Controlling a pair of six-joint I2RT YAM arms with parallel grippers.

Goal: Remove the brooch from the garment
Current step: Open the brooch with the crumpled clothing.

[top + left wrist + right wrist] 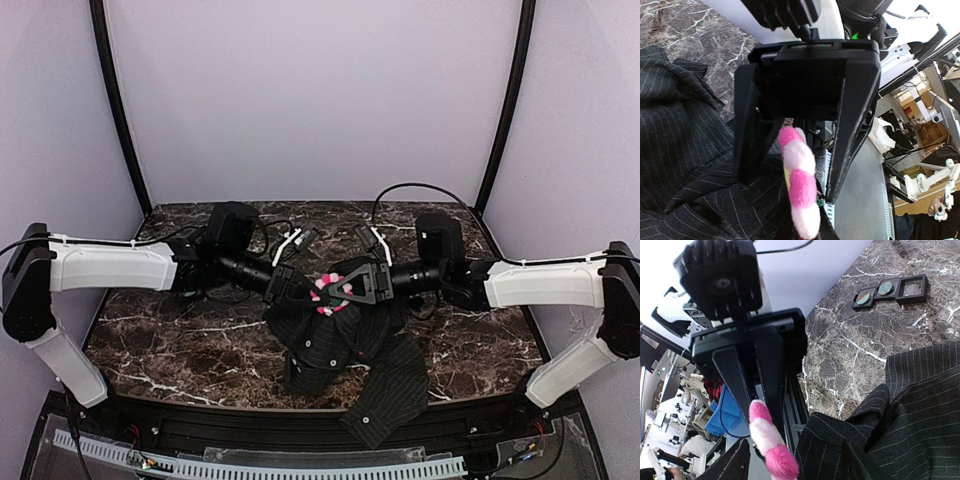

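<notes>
The pink-petalled brooch sits on the raised top of the dark pinstriped garment at table centre, between both grippers. My left gripper shows head-on in the right wrist view. Its fingers are nearly together at the brooch's upper edge and seem to pinch it. My right gripper shows head-on in the left wrist view. Its fingers stand wide apart on either side of the brooch without touching it. The garment lies bunched below.
Three small black square trays lie in a row on the marble table beyond the garment. The table's front rail runs along its near edge, well in front of the grippers. Part of the garment hangs over the front edge.
</notes>
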